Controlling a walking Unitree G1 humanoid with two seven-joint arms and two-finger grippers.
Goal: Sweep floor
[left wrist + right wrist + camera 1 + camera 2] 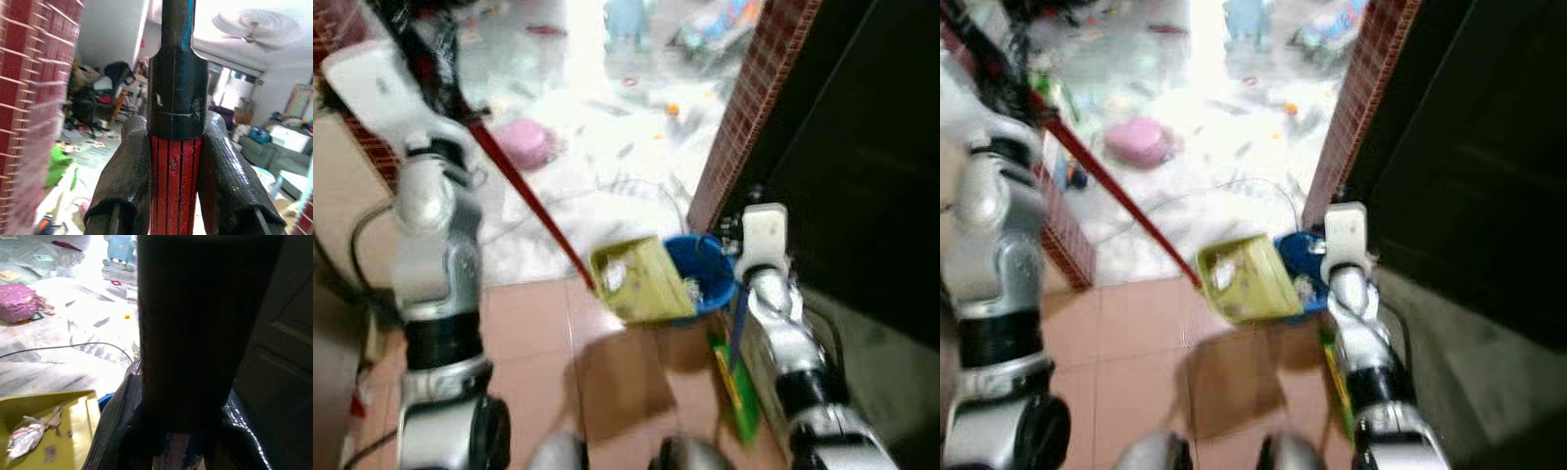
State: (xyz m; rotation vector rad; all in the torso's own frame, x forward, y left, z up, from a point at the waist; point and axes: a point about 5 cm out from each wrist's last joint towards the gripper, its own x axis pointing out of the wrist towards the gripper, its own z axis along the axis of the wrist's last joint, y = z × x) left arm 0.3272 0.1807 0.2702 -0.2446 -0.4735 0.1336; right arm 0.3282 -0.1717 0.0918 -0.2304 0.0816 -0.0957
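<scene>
A long red handle slopes down from the upper left to a yellow dustpan. The pan is tilted against the rim of a blue bucket and has crumpled scraps in it. My left gripper is shut on the handle's red and black shaft. My right gripper is shut on a dark handle. In the eye views a blue stick runs down from that arm to a green broom head on the tiles.
A brick pillar and a dark door close off the right side. Beyond the pink tiles, the white floor holds scattered litter, a pink object and a thin cable. A brick wall stands on the left.
</scene>
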